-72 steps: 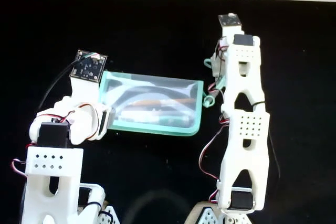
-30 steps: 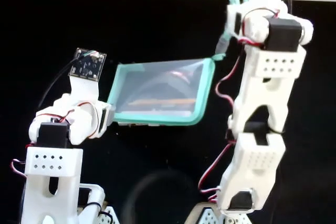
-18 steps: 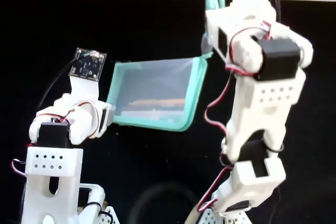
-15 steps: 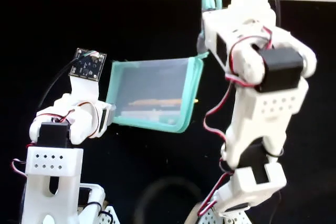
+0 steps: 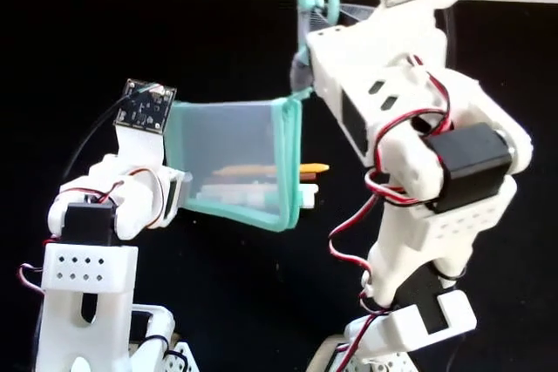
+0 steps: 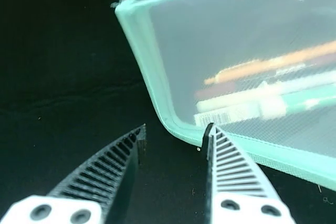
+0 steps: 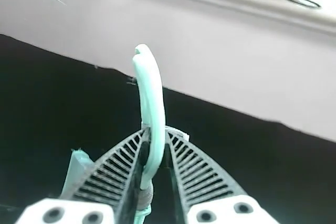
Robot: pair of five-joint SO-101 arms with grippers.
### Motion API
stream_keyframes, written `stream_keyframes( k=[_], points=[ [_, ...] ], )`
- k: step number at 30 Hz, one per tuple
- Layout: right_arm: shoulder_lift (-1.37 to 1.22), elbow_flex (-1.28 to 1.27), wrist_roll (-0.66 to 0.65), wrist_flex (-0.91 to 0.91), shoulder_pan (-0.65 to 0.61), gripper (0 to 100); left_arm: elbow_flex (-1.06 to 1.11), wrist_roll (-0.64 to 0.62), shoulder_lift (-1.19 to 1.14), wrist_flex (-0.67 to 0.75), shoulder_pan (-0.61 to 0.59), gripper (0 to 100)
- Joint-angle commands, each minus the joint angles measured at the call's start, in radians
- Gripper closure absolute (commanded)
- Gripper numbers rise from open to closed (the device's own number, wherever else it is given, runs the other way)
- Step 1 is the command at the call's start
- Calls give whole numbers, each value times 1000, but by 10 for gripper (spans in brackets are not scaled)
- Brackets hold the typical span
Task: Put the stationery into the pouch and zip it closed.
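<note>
High view: a translucent zip pouch with mint-green edging (image 5: pixel 227 141) lay on the black table (image 5: pixel 218 41) between both arms, its right end pulled up, with an orange pencil (image 5: pixel 312 167) and a white pen (image 5: pixel 304 199) poking from its end. Left wrist view: the left pincer (image 6: pixel 176 129) stood apart, one tip at the pouch's rim. Right wrist view: the right pincer (image 7: pixel 154 132) was clamped on the pouch's mint-green loop (image 7: pixel 150 85).
</note>
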State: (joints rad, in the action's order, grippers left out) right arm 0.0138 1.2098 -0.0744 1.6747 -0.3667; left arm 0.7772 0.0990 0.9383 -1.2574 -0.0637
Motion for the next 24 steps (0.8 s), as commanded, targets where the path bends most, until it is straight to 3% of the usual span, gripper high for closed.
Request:
stream_keyframes(
  k=[1, 11, 16, 24],
  points=[
    [7, 2, 9, -102, -15, 993, -50, 0, 5, 11, 16, 797],
    [-19, 10, 11, -222, -117, 993, -97, 0, 5, 9, 4, 799],
    [-19, 10, 6, -239, -206, 993, -166, 2, 5, 9, -65, 798],
    [-10, 48, 5, -262, -219, 993, -179, 3, 5, 9, -120, 797]
  ],
)
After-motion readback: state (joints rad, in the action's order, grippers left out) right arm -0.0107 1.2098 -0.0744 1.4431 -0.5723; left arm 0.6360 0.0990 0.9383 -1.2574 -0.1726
